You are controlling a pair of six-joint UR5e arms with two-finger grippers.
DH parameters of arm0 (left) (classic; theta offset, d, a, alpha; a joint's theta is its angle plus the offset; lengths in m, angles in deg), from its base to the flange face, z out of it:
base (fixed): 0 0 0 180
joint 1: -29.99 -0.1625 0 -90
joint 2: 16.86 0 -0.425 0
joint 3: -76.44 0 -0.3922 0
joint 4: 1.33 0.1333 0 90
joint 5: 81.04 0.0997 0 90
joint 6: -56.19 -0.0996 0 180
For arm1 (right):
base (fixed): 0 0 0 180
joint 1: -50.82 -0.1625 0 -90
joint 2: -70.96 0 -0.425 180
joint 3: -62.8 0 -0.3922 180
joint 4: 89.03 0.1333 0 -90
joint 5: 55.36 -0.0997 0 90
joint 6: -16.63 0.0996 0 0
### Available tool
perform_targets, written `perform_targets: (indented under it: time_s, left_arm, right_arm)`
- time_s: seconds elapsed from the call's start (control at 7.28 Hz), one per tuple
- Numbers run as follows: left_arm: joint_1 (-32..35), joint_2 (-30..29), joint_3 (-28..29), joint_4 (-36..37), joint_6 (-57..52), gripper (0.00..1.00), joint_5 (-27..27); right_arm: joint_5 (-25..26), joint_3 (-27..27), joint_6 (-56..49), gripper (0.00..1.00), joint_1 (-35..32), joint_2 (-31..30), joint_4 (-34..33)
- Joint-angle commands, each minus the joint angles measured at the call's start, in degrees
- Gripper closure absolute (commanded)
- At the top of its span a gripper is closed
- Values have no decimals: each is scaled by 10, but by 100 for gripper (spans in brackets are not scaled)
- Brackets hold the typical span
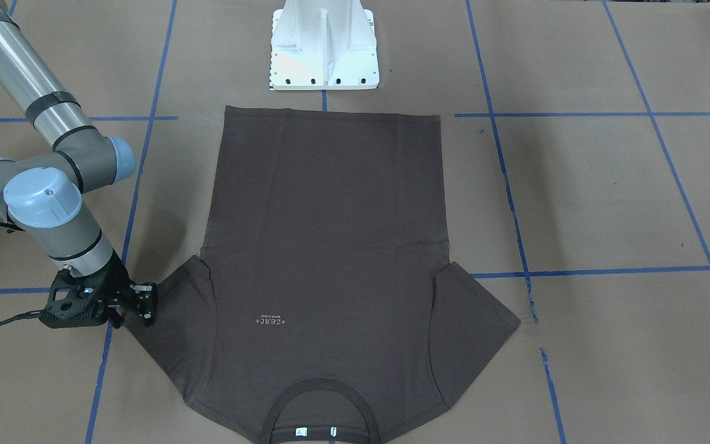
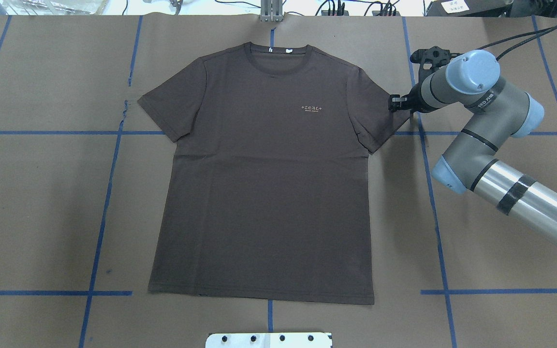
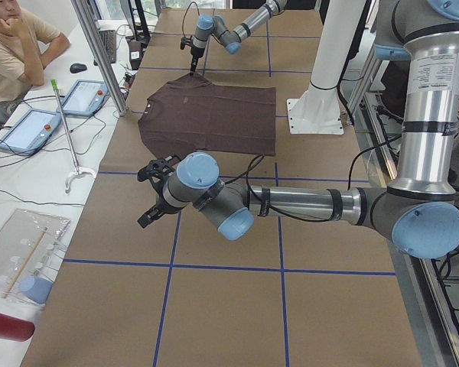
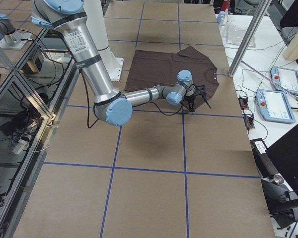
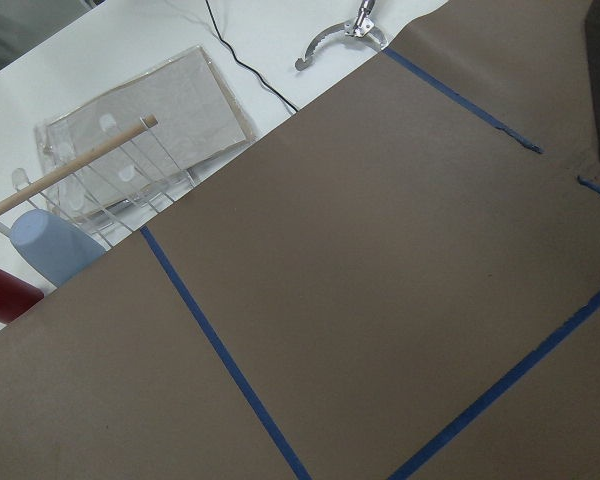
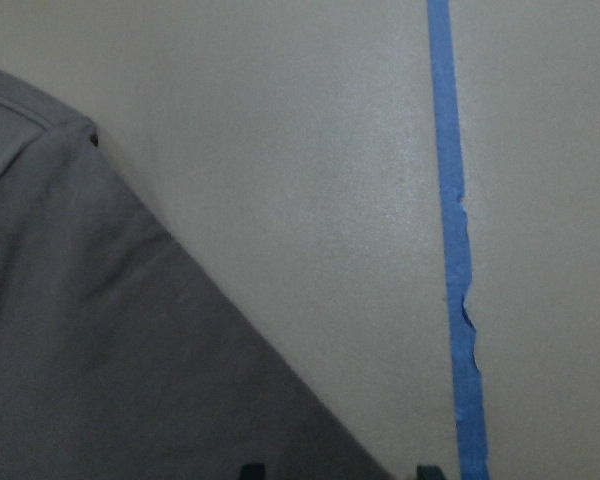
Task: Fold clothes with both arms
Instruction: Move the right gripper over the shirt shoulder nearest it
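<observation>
2 grippers concern you at this moment, and only one shows its state plainly. Your right gripper [image 2: 396, 102] sits low at the outer edge of the T-shirt [image 2: 264, 183], right at the near sleeve [image 2: 375, 116]. In its wrist view, the 2 black fingertips [image 6: 250, 470] stand apart, released. The sleeve's hem runs slantwise into the gap between them, and a blue tape line [image 6: 455, 250] lies just beside the outer tip. From that gripper the shirt spreads away flat and face up on the brown paper table [image 2: 501, 241], with both sleeves out. The pale chest logo [image 2: 312, 108] lies on the gripper's side of the chest. The ribbed collar [image 2: 278, 60] and its white neck tags [image 2: 288, 50] are at the end away from the white pedestal base [image 1: 324, 49]. Your left gripper [image 3: 147, 196] hangs over bare paper well apart from the shirt, out past the other sleeve. Only the side view shows it, so you cannot tell whether it is released or clenched. Its wrist camera looks down on brown paper crossed by blue tape. Beyond the paper's edge it also shows a clear plastic tray [image 5: 140, 130] with a wooden rod [image 5: 70, 160] over it. A person [image 3: 15, 46] sits at the white side table near 2 tablets [image 3: 80, 95].
</observation>
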Motion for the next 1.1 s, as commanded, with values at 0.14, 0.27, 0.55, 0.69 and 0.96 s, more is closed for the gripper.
perform_targets:
  time_s: [0.14, 0.27, 0.55, 0.69, 0.96]
  left_arm:
    - [0, 1, 0, 0, 0, 0, 0]
    - [0, 0, 1, 0, 0, 0, 0]
    - [0, 1, 1, 0, 0, 0, 0]
    - [0, 1, 1, 0, 0, 0, 0]
    - [0, 1, 1, 1, -1, 0, 0]
  right_arm:
    - [0, 0, 0, 49, 0, 0, 0]
    - [-1, -1, -2, 99, 0, 1, 0]
    - [-1, -3, -7, 100, 2, 8, 0]
    - [-1, -7, -2, 100, 2, 19, -10]
    - [14, -10, 17, 100, 4, 68, -72]
